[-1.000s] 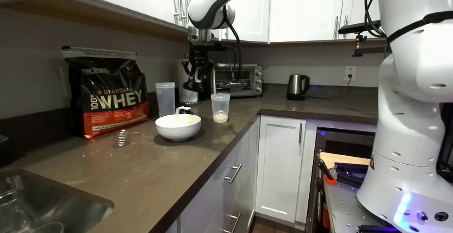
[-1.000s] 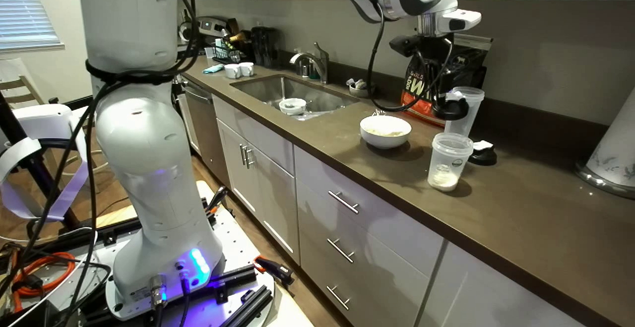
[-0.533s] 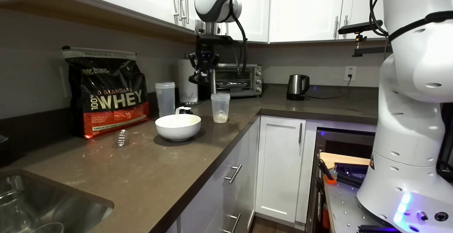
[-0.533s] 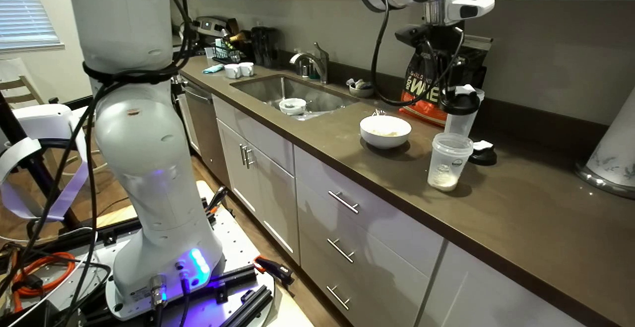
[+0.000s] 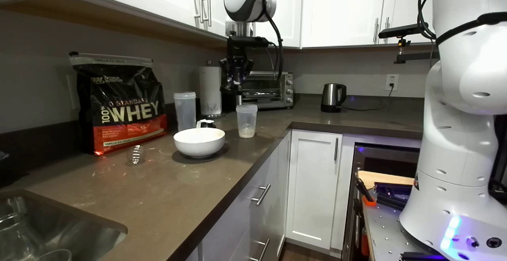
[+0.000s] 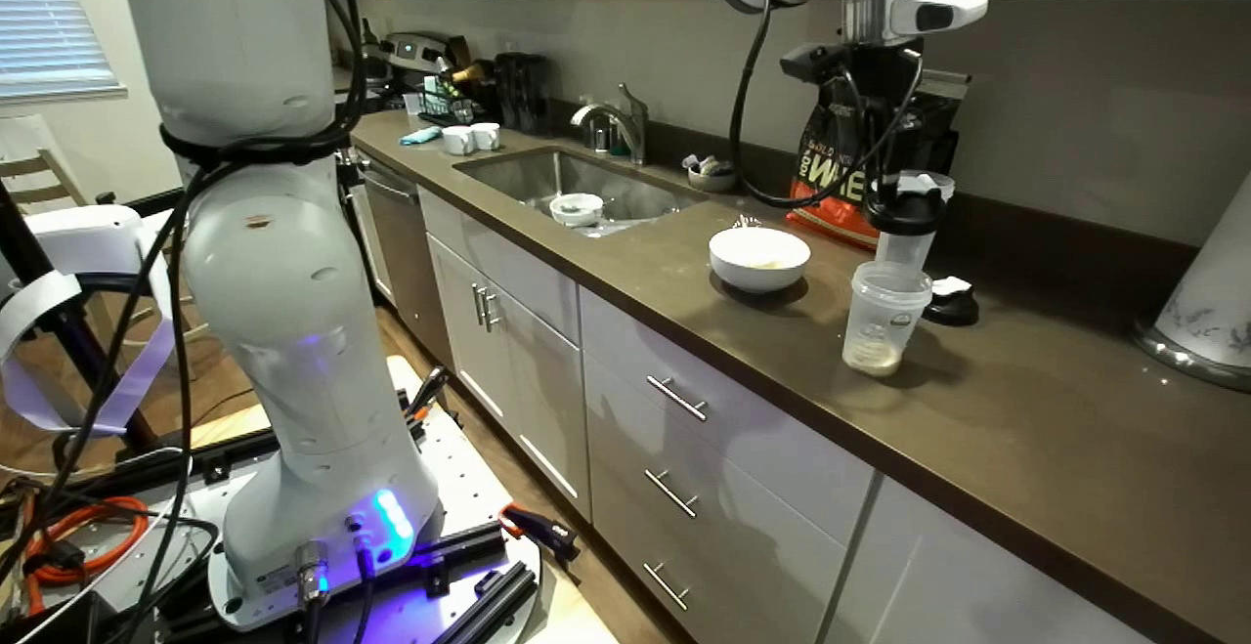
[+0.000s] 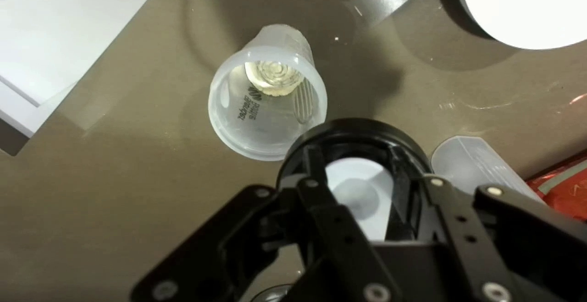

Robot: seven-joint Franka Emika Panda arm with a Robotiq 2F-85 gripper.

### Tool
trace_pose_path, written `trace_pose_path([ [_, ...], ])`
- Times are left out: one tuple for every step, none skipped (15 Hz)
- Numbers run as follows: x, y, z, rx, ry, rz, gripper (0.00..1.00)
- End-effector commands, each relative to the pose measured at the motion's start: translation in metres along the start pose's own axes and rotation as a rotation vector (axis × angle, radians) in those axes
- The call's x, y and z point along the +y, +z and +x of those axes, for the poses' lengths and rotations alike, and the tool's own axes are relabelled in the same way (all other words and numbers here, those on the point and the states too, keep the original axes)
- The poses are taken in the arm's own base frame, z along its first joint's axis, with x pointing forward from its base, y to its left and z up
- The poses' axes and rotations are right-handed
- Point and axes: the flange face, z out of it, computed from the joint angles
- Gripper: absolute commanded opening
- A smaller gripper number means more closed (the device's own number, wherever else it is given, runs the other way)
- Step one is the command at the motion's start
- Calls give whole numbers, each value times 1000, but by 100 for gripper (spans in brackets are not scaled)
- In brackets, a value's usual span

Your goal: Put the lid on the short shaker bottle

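Wrist view: I have the gripper (image 7: 356,159) clamped on the black lid (image 7: 360,187) above the countertop (image 7: 137,178), with the open short bottle (image 7: 268,109) standing upright between ten and eleven o'clock from the lid.

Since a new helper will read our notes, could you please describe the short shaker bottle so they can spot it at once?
On the brown countertop, find the white bowl in an exterior view. Right of it stands the short shaker bottle, translucent and lidless. Unlike the taller shaker bottle, it shows pale contents at the bottom.
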Motion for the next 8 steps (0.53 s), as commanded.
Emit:
trace_pose_path([
  [13,8,-3,-21,-8,-24,12],
  [14,12,-3,-26,-4,-31,12],
  [16,17,-3,-32,0,-41,12],
  [18,22,-2,-40,2,-49,12],
  [20,26,-1,-47,4,-60,12],
  [22,29,0,-50,5,-66,12],
  [23,31,0,-53,5,-73,12],
  [24,33,1,-56,4,-80,12],
])
